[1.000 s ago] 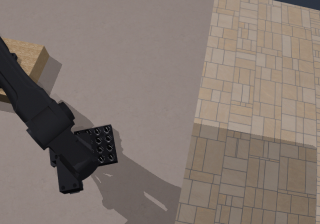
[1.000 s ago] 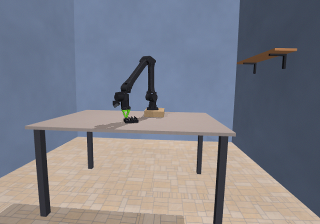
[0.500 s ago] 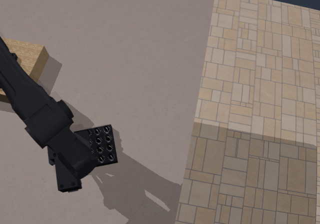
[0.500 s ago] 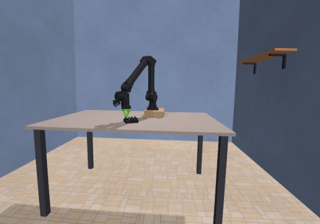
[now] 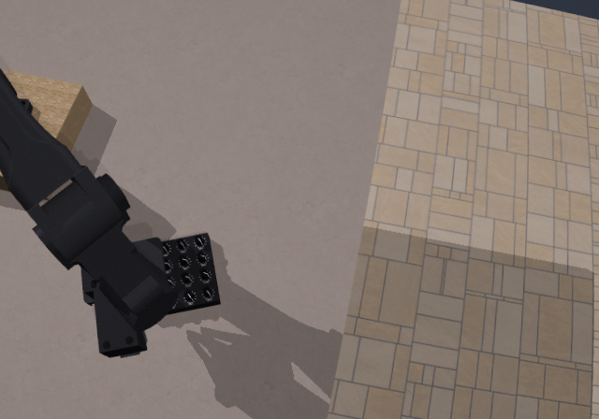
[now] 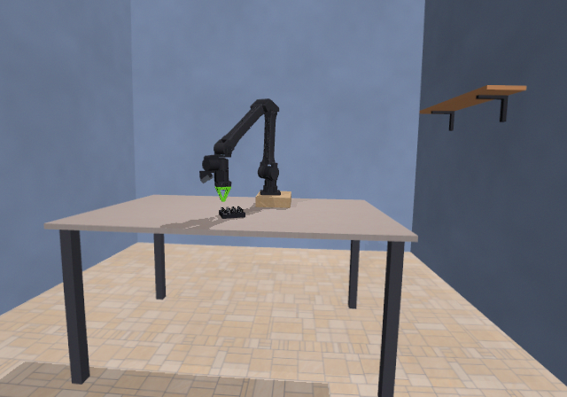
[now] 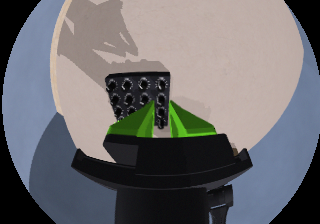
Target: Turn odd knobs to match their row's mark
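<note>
The black knob box (image 5: 196, 269) (image 6: 233, 213) (image 7: 140, 91) stands on its feet on the grey table (image 5: 241, 115) (image 6: 320, 223) (image 7: 220, 31). Rows of small black knobs with white lines show on its top; the marks are too small to read. My gripper (image 6: 222, 198) (image 7: 161, 104) has green fingers that point straight down. It hangs a little above the box's left part in the exterior view, clear of the knobs. The fingers stand a small way apart with nothing between them. In the top view the arm's wrist (image 5: 121, 283) hides the fingers and the box's left columns.
The arm's base stands on a wooden block (image 5: 52, 100) (image 6: 274, 198) behind the box. The table's edge (image 5: 367, 187) runs to the right of the box, with tiled floor beyond. A wall shelf (image 6: 471, 97) hangs far to the right.
</note>
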Controlling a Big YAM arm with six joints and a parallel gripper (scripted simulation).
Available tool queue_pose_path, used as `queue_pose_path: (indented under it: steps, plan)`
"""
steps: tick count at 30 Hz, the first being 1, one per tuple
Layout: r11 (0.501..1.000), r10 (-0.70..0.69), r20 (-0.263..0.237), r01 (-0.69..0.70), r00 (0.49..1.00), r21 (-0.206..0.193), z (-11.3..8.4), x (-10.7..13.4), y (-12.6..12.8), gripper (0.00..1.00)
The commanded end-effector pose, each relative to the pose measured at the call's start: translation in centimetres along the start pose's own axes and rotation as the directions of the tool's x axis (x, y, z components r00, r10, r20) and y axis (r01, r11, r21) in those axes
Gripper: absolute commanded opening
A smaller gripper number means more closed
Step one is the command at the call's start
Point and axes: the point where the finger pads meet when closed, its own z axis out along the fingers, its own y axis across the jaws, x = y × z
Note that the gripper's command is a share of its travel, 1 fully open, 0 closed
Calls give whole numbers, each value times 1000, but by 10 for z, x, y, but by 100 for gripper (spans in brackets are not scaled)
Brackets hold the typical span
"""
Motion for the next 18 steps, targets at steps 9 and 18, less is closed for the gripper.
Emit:
queue_pose_path:
  steps: [9,18]
  plan:
    - [1000,-2,54,4,999,-29,-23,-23,11,19]
    - [999,-3,65,5,998,-35,-36,-25,11,100]
